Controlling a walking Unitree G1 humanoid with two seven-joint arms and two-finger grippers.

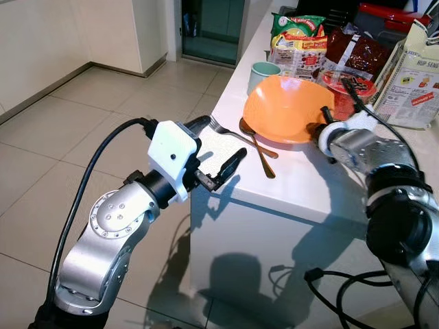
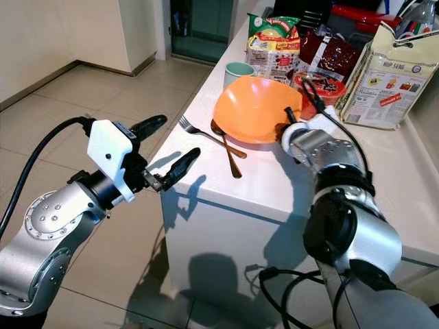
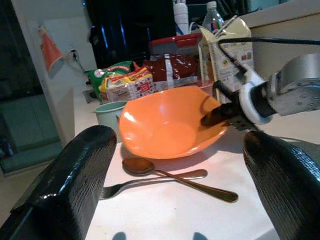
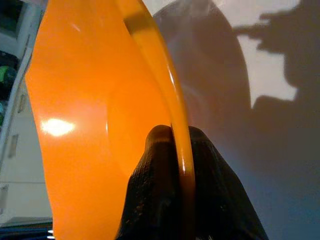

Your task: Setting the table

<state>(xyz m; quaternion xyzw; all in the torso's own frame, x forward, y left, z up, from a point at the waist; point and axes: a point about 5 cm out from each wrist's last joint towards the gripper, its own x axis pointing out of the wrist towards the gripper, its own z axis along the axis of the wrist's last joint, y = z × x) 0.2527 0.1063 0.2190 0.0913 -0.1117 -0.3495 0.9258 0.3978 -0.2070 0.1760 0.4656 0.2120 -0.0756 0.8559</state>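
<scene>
Right gripper (image 4: 177,165) was pinched on the rim of the orange bowl (image 1: 285,110), which was tilted on the table (image 1: 309,185) beside a spoon (image 1: 257,147) and fork (image 1: 226,130). Left gripper (image 1: 218,147) was held spread by the table's edge.

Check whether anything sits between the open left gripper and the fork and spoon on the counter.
Nothing visible does. The left gripper hangs open off the counter's edge, and bare white top runs from there to the fork and spoon, which lie crossed beside the orange bowl.

Orange bowl (image 1: 285,110) tilted on white counter (image 1: 302,181), right gripper (image 1: 317,130) apparently pinching its rim, fork (image 1: 230,131) and spoon (image 1: 256,145) crossed beside it, left gripper (image 1: 218,154) spread wide off the counter edge, mug (image 1: 263,72) behind
</scene>
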